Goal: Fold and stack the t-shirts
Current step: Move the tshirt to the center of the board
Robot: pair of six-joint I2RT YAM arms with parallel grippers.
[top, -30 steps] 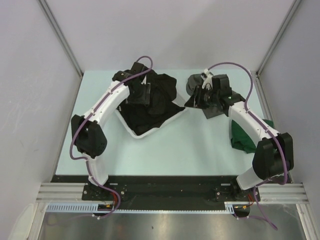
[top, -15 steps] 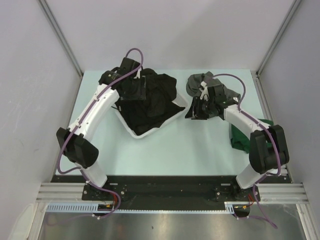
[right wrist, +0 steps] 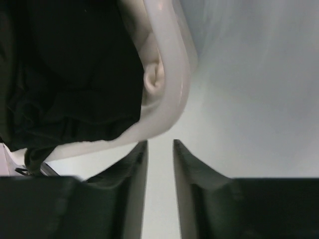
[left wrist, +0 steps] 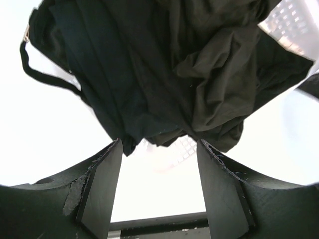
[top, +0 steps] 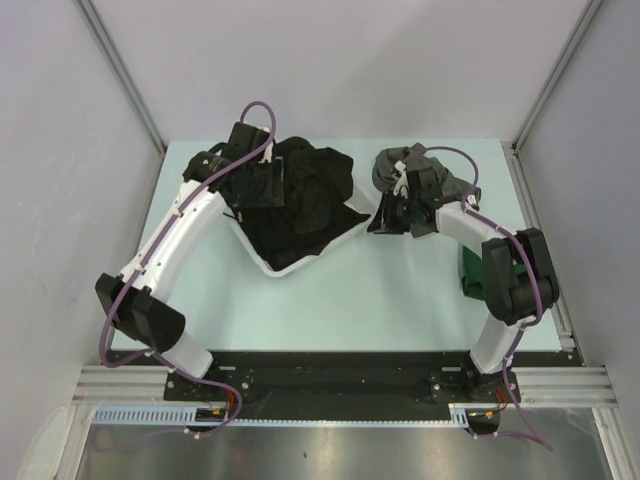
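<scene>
Several black t-shirts [top: 318, 195] lie heaped in the white basket [top: 290, 268]. In the left wrist view the black heap [left wrist: 149, 74] fills the top, over the basket's mesh [left wrist: 294, 25]. My left gripper [top: 265, 192] is open and empty at the heap's back left edge [left wrist: 159, 144]. My right gripper [top: 380, 222] sits low by the basket's right corner, its jaws a narrow gap apart with nothing between them [right wrist: 160, 143]. The charcoal grey t-shirt [top: 390, 165] lies bunched behind it. The dark green t-shirt [top: 478, 280] lies at the right, partly hidden by the right arm.
The basket's rim [right wrist: 169, 74] and a black shirt inside it [right wrist: 65, 74] lie just ahead of the right fingers. Grey walls close in the table on the left, back and right. A black rail runs along the near edge.
My left arm has swung left, its gripper shifting toward the heap's back left. My right gripper has moved down toward the basket's right corner.
</scene>
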